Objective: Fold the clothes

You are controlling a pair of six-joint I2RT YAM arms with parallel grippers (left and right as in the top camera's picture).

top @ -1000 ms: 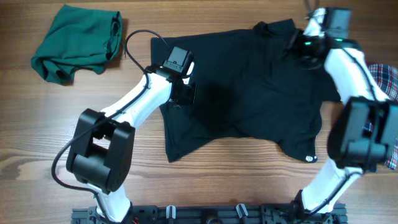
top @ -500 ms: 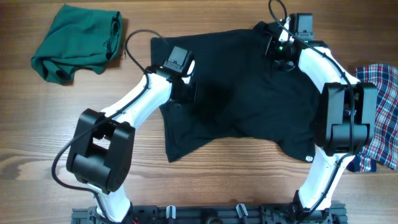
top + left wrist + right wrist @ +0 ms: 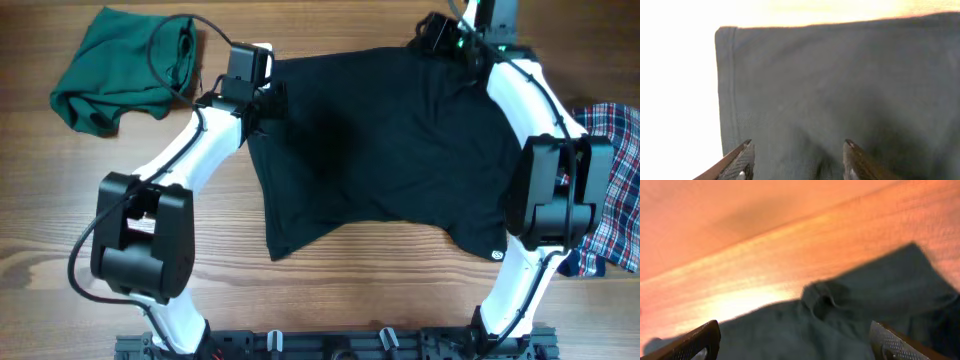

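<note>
The clothes lie on the wooden table. A large black top point(image 3: 390, 140) is spread across the middle, with a small white logo point(image 3: 500, 254) at its lower right corner. My left gripper point(image 3: 266, 94) hovers over its upper left corner, open, and the left wrist view shows the hemmed fabric corner point(image 3: 726, 75) beyond my left gripper point(image 3: 797, 150), which holds nothing. My right gripper point(image 3: 436, 34) is at the top's far edge by the collar, wide open. In the right wrist view a collar fold point(image 3: 821, 298) lies just beyond my right gripper point(image 3: 794, 330).
A crumpled dark green garment point(image 3: 122, 68) sits at the far left of the table. A red-white-blue plaid garment point(image 3: 612, 190) lies at the right edge, partly behind my right arm. Bare wood point(image 3: 380, 290) runs along the front, with the arm bases at the near edge.
Both grippers have opened and let go of the black top. My left gripper moved up and left to the top's corner. My right gripper moved slightly left and forward to the collar edge.
</note>
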